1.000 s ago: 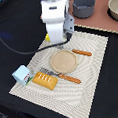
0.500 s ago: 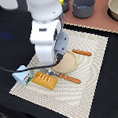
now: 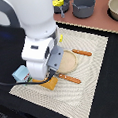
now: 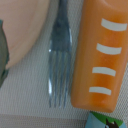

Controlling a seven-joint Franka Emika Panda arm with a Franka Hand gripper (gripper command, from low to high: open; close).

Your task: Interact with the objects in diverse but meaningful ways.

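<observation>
A golden-brown bread loaf (image 3: 50,84) with white stripes lies on the pale mat, mostly covered by my arm; the wrist view shows it close up (image 4: 100,55). My gripper (image 3: 44,81) hangs low right over the loaf, and it is open. A pale blue-and-white milk carton (image 3: 20,73) stands just beside the loaf toward the exterior view's left, and a corner of the carton (image 4: 105,121) shows in the wrist view. A yellow toy (image 3: 57,3) sits in a dark pot at the back.
A tan plate (image 3: 70,60) lies on the striped mat (image 3: 92,88). An orange-handled fork (image 3: 71,78) lies between plate and loaf, its tines (image 4: 59,65) seen close up. Another orange-handled utensil (image 3: 82,52) lies beyond the plate. Grey pots (image 3: 84,6) stand at the back.
My arm has swung from the back of the mat toward the exterior view's left and down, and now hangs low over the loaf beside the carton.
</observation>
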